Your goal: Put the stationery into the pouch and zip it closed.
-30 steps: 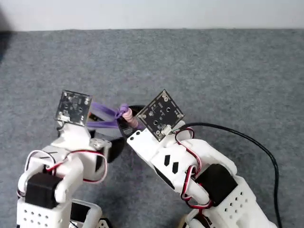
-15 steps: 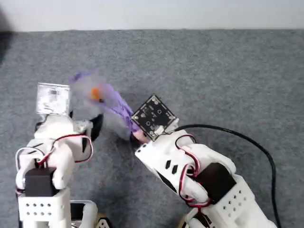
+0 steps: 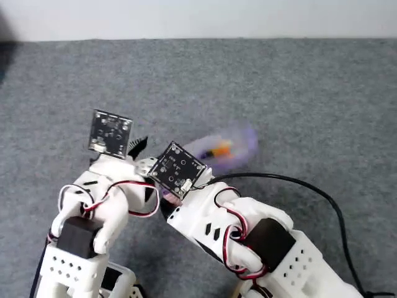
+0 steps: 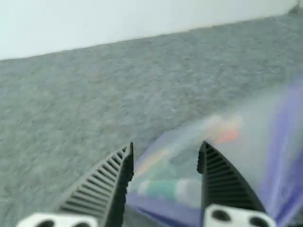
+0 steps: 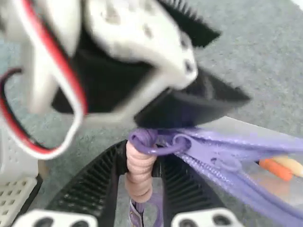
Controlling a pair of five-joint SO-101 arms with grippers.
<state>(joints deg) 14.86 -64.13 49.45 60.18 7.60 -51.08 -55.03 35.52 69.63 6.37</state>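
Note:
The pouch (image 3: 224, 147) is clear plastic with a purple zipper and lies blurred just beyond the two arms; orange stationery (image 3: 218, 149) shows inside it. In the right wrist view my right gripper (image 5: 140, 163) is shut on the pink zipper pull (image 5: 139, 171), at the end of the purple zipper (image 5: 222, 163). The orange stationery (image 5: 279, 168) shows through the pouch wall. My left gripper (image 4: 165, 153) stands open over the pouch (image 4: 222, 156), with the pouch seen between and past its fingers. Its black jaw hangs right above the zipper end in the right wrist view.
Grey carpet (image 3: 291, 87) covers the table, with free room at the far side and to the right. A black cable (image 3: 322, 198) runs along the right arm. A white wall (image 3: 198, 18) borders the far edge.
The pouch swung from between the arms to just beyond them, a little right of centre. The left arm came back toward the right arm, whose wrist shifted left and nearer.

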